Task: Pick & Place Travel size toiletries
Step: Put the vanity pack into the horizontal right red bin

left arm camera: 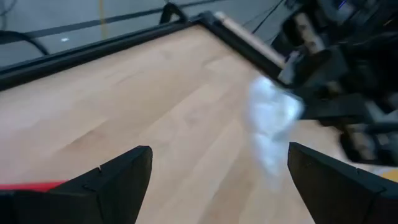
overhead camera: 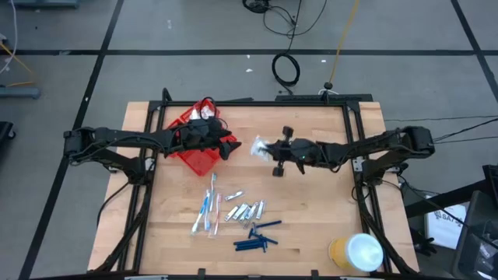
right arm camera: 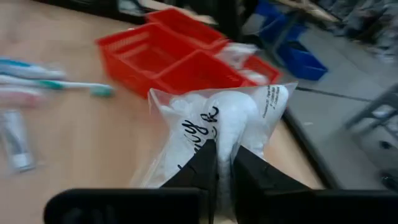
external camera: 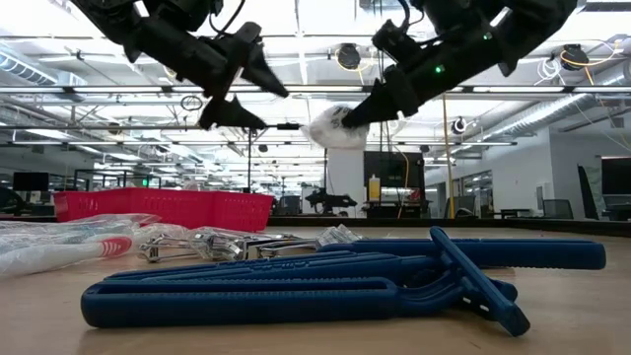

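Note:
My right gripper (overhead camera: 269,149) is shut on a clear crinkly packet with white contents (right arm camera: 217,118), held high above the table's middle (external camera: 330,128). My left gripper (overhead camera: 233,145) is open and empty, level with the packet, just right of the red tray (overhead camera: 194,144). Its fingertips face the packet (left arm camera: 270,118) across a small gap. Blue-and-white toothbrushes (overhead camera: 206,208), silvery clippers (overhead camera: 246,210) and dark blue stick-like pieces (overhead camera: 257,239) lie flat on the table nearer the front. My right gripper pinches the packet's near edge (right arm camera: 222,155) between its two shut fingers (right arm camera: 196,168). The fingers come from the table's right, slanting a little down. The packet sticks out beyond the fingertips toward the left gripper, lifted clear of the table.
The red compartmented tray holds another white packet (right arm camera: 239,53) at the far left. A yellow roll with a white top (overhead camera: 356,253) stands at the front right corner. Bare wood lies under the right gripper and along the far right (overhead camera: 327,124).

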